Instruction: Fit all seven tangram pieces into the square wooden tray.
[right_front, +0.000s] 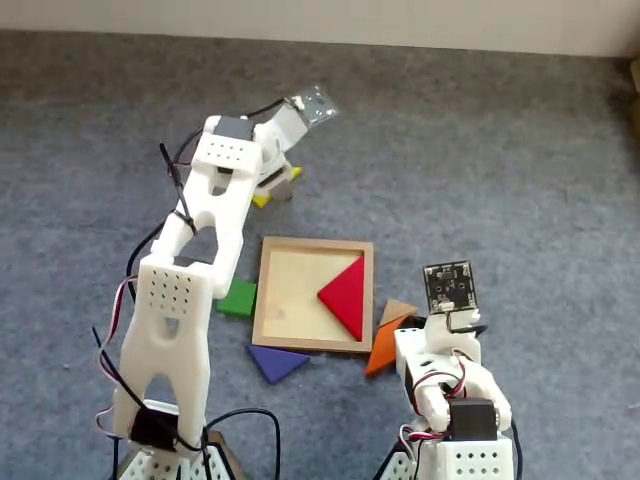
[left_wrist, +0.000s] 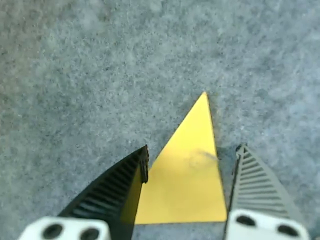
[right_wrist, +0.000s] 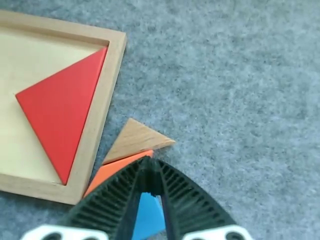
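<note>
Left wrist view looks down on a yellow triangle (left_wrist: 187, 185), flat on the grey carpet (left_wrist: 75, 75), with a faint smudge near its middle. The left gripper (left_wrist: 193, 150) stands open over it, one finger at each side. The black finger (left_wrist: 117, 187) covers part of one edge, and I cannot tell if it touches. In the high view this piece lies well apart from the tray (right_front: 315, 242), beyond its far left corner, mostly hidden under the gripper.

The tray is a square of pale wood with a raised rim. Inside lies one red triangle (right_front: 345, 295), its long side along the right rim. The other pieces lie outside on the carpet:
- a green piece (right_front: 240, 298) just beside the left rim, half hidden by the left arm
- a dark blue triangle (right_front: 277, 362) near the front left corner
- a tan triangle (right_wrist: 137, 140) and an orange piece (right_wrist: 112, 172) just beside the right rim

The right gripper (right_wrist: 150, 164) is closed, tips together with nothing between them, over the orange piece, so the outline of that piece is cut off. Between its fingers a light blue piece (right_wrist: 149, 217) shows a little; its shape is hidden
</note>
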